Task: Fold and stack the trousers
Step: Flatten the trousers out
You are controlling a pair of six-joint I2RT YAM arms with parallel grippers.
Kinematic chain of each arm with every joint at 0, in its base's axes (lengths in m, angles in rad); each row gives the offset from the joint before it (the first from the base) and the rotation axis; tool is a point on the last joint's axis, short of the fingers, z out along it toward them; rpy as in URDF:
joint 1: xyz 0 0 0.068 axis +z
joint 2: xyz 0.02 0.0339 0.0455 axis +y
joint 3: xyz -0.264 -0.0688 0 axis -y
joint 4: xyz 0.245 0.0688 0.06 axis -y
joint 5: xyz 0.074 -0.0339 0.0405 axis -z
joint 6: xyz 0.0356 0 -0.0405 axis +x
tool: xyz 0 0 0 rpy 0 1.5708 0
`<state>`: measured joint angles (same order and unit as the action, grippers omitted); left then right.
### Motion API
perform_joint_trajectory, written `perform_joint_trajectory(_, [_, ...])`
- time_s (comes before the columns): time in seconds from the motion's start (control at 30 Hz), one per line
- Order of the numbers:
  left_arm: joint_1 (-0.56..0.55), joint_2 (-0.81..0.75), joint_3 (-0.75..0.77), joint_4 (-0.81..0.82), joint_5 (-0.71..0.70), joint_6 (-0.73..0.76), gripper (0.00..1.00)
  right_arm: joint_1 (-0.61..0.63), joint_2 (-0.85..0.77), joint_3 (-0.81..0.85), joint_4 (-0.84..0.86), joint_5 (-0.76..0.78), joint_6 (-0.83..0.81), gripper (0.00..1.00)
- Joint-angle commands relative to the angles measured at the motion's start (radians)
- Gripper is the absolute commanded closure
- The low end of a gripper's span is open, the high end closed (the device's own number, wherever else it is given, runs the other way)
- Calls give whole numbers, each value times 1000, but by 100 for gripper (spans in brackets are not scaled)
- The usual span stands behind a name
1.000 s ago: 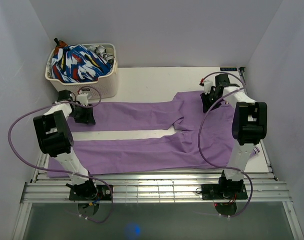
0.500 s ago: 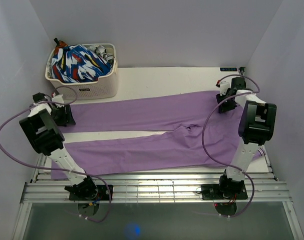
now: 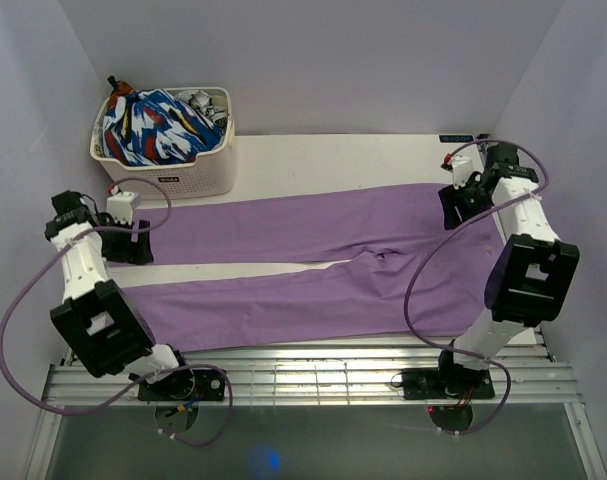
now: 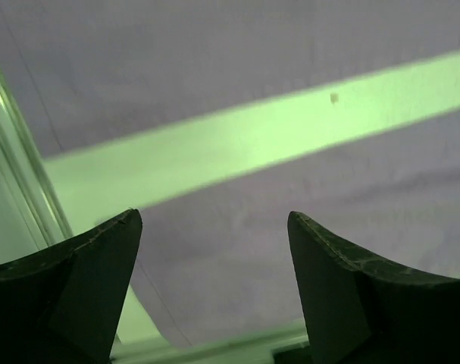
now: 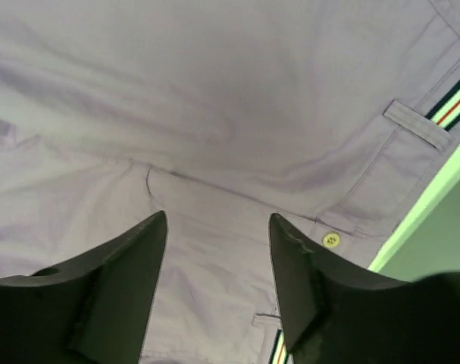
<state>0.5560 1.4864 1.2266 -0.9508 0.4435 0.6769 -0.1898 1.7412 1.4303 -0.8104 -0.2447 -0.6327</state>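
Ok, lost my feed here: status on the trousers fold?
Left gripper open, right gripper open, both empty. Trousers flat, unfolded. Basket far left, clear of them.

The top external camera sits above and behind the arm bases, looking down over the whole table; the left wrist camera looks closely past its own fingers onto the trousers legs and the table strip between them; the right wrist camera, equally close, faces the waistband. Both wrist patches lie within the overhead view.
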Motion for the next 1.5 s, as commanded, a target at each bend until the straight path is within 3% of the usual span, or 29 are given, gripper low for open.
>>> perform_joint_trajectory(0.0, [30, -60, -160, -106, -147, 85, 13, -2, -57, -92, -121, 22, -93, 40])
perform_joint_trajectory(0.1, [64, -84, -272, -91, -196, 95, 15, -2, -92, -201, -118, 45, -119, 49])
perform_joint_trajectory(0.4, [70, 96, -352, 114, -242, 79, 23, -3, -74, -447, 123, 145, -85, 52])
perform_joint_trajectory(0.63, [45, 302, -181, 178, -166, -16, 27, -43, -37, -502, 240, 194, -16, 50])
perform_joint_trajectory(0.8, [6, 388, -26, 181, -149, -92, 27, -65, -25, -435, 263, 164, 14, 49])
perform_joint_trajectory(0.9, [-8, 410, 40, 123, -137, -91, 28, -65, 3, -346, 185, 102, 31, 49])
perform_joint_trajectory(1.13, [-7, 178, -6, -5, 7, 87, 17, -65, -97, -130, -79, -125, -107, 43])
perform_joint_trajectory(1.27, [-40, 118, 48, 65, 165, 21, 15, -51, -14, 49, -41, -188, 17, 43])
perform_joint_trajectory(1.47, [-165, 214, 66, 300, 110, -105, 16, 10, 243, 263, 8, -131, 114, 48])
